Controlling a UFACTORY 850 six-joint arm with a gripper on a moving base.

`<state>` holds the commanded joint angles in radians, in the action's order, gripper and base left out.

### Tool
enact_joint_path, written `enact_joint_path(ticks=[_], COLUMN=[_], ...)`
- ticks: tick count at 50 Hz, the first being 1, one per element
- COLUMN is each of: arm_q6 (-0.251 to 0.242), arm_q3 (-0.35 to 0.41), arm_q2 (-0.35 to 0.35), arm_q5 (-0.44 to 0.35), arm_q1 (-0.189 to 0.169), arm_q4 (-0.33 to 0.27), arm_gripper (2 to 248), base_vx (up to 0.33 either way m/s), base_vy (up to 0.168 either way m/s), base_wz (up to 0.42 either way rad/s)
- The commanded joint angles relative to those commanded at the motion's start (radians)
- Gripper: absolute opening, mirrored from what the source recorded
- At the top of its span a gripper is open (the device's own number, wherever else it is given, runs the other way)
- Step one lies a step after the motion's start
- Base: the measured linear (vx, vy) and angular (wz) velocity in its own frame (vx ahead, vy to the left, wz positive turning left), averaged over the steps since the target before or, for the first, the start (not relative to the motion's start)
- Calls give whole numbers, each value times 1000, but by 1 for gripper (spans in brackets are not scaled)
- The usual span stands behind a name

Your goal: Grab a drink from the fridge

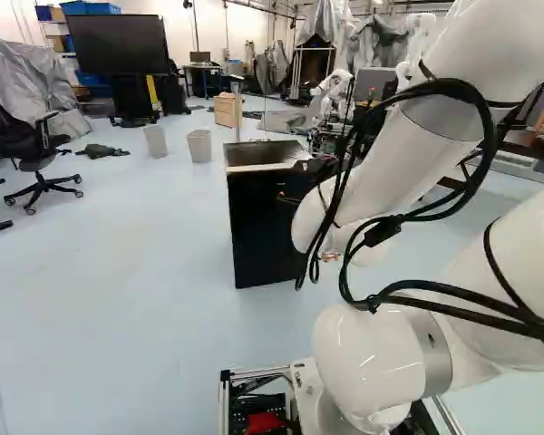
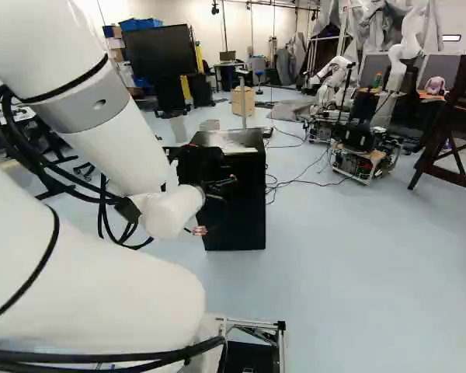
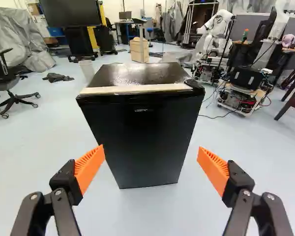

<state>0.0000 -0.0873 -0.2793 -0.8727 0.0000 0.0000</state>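
A: What's at the left of the left base view?

B: An office chair (image 1: 41,154), then two bins (image 1: 199,145) standing on the floor (image 1: 127,254). Neither matters here.

A: And moving right?

B: The black fridge (image 1: 258,227). Its door (image 3: 142,142) looks closed, with a pale strip (image 3: 135,89) along the top's front edge.

A: So where's the drink?

B: Out of sight. I'd guess it's inside, behind that door.

A: And the arm (image 1: 372,172)?

B: Reaching out toward the fridge. Its end effector (image 3: 151,150) is released, fingers spread wide with nothing held, and the fridge stands ahead of them.

A: Which step is that, then?

B: The approach, I'd say; opening comes first. Next it should line up with a door edge, get a hold and pull, leaving room for the swing. Only then reach in.
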Motion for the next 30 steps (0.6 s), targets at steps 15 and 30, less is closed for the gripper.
enact_joint_path(ticks=[15, 30], arm_q6=[0, 0], arm_q3=[0, 0], arm_q2=[0, 0], arm_q5=[0, 0], arm_q1=[0, 0], arm_q4=[0, 0], arm_gripper=[247, 247], base_vx=[1, 2], base_vy=[116, 118], base_wz=[-12, -13])
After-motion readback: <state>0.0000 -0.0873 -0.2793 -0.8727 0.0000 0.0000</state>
